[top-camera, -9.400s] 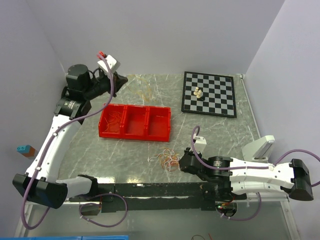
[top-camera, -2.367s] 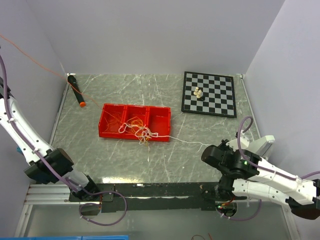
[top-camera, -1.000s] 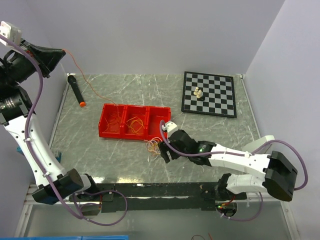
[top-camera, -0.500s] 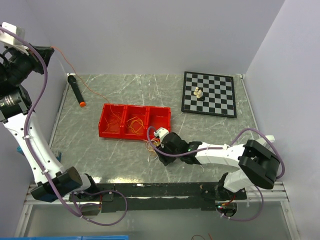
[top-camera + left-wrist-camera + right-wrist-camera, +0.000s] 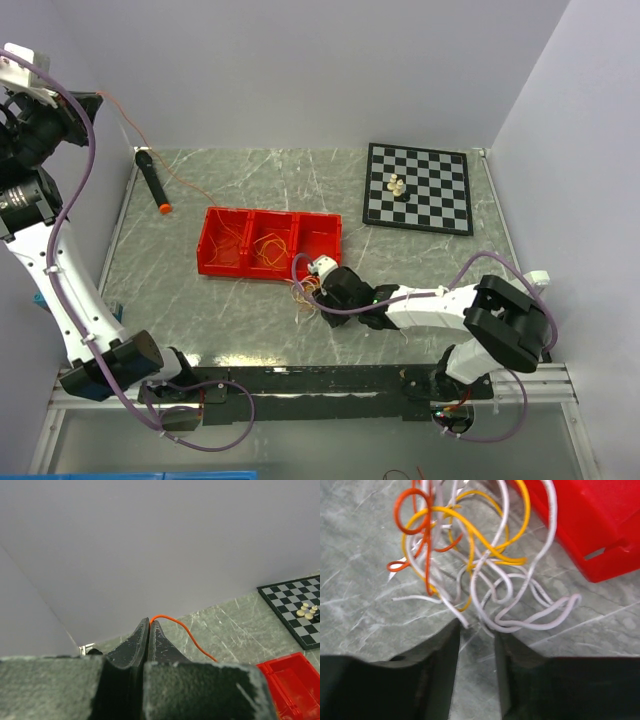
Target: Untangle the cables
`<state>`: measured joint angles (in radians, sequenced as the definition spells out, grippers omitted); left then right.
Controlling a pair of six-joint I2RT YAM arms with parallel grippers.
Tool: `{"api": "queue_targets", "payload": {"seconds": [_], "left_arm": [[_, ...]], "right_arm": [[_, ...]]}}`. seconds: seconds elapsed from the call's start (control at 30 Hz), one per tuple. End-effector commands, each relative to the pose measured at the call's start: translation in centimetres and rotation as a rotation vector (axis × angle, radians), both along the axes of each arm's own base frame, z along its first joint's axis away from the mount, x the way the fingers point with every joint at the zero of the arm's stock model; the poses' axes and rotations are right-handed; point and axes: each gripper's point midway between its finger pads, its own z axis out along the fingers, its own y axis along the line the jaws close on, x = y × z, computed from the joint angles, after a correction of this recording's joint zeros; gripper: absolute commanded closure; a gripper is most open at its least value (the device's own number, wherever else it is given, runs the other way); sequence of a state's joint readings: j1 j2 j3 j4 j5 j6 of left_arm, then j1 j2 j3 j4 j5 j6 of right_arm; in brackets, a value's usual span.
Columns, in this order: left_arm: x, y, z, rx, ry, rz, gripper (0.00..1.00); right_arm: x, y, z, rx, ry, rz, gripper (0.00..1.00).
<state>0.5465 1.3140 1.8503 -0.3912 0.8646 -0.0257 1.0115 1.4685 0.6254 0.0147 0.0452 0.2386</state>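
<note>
A loose clump of white, yellow and orange cables (image 5: 465, 565) lies on the table just in front of the red bin (image 5: 585, 525); it also shows in the top view (image 5: 301, 300). My right gripper (image 5: 476, 630) is low over the table at the clump's near edge. It is open, with the white cable ends lying just at its tips (image 5: 318, 297). My left gripper (image 5: 149, 622) is raised high at the far left (image 5: 97, 100) and is shut on a thin orange cable (image 5: 185, 632). That cable (image 5: 135, 135) hangs down to the table and runs toward the bin.
The red bin (image 5: 322, 262) has three compartments with more thin cables in the left and middle ones. A black marker with an orange tip (image 5: 152, 180) lies at the far left. A chessboard (image 5: 440, 205) with a few pieces stands at the back right.
The clump, earlier draped over the bin with a white cable stretched right, now lies before the bin. My right gripper has come left to it. My left gripper came back into view, still holding orange cable.
</note>
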Motion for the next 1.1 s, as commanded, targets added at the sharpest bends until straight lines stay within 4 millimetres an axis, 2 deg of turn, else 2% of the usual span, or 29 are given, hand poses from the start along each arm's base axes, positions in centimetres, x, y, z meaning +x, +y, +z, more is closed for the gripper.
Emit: {"api": "queue_targets", "payload": {"seconds": [0.0,0.07,0.1,0.2,0.23,0.33,0.43,0.6,0.67,0.77,0.83,0.9,0.97,1.0,1.03,1.07], "left_arm": [[-0.4,0.2,1.5,0.062,-0.047,0.025,0.99],[-0.4,0.4,1.7,0.067,-0.057,0.043,0.99],[-0.5,0.6,2.1,0.072,-0.066,0.056,0.99],[-0.4,2.0,3.3,0.055,-0.097,0.143,0.99],[-0.4,2.6,3.8,0.014,-0.109,0.182,0.99],[-0.9,4.9,5.6,-0.043,-0.178,0.309,0.99],[-1.6,6.3,7.4,-0.086,-0.228,0.374,0.99],[-3.0,8.6,10.7,-0.158,-0.312,0.467,0.99],[-3.8,8.5,11.6,-0.159,-0.331,0.453,0.99],[-4.2,7.2,11.9,-0.144,-0.328,0.402,0.99],[-4.3,5.9,11.5,-0.131,-0.316,0.345,0.98],[-4.7,4.6,11.0,-0.116,-0.311,0.290,0.97],[-5.0,3.7,10.4,-0.109,-0.304,0.256,0.96],[-5.1,3.5,10.3,-0.101,-0.302,0.252,0.96],[-5.2,3.3,10.2,-0.098,-0.299,0.249,0.97],[-5.2,3.3,10.1,-0.094,-0.294,0.250,0.97]], "right_arm": [[0.1,-0.3,-0.3,0.005,0.004,-0.046,0.70],[0.1,-0.4,0.2,-0.003,-0.015,-0.065,0.87],[0.1,-1.0,0.9,-0.013,-0.031,-0.092,1.00],[0.7,-2.8,3.3,0.017,-0.085,-0.222,1.00],[1.2,-3.9,4.7,0.039,-0.121,-0.299,1.00],[2.3,-8.4,8.3,0.096,-0.215,-0.553,1.00],[2.4,-12.8,11.5,0.163,-0.293,-0.740,1.00],[1.6,-19.8,14.0,0.158,-0.350,-1.053,1.00],[1.5,-20.6,14.2,0.148,-0.355,-1.084,1.00],[1.7,-19.6,13.9,0.130,-0.340,-1.020,1.00],[2.3,-15.8,14.0,0.188,-0.312,-0.849,1.00],[2.3,-10.3,14.3,0.306,-0.273,-0.597,0.97],[1.4,-5.5,14.4,0.403,-0.236,-0.383,0.69],[1.1,-3.4,15.2,0.463,-0.236,-0.302,0.55],[0.6,-1.7,14.6,0.461,-0.202,-0.227,0.44],[0.5,-0.1,14.8,0.473,-0.198,-0.173,0.38]]}}
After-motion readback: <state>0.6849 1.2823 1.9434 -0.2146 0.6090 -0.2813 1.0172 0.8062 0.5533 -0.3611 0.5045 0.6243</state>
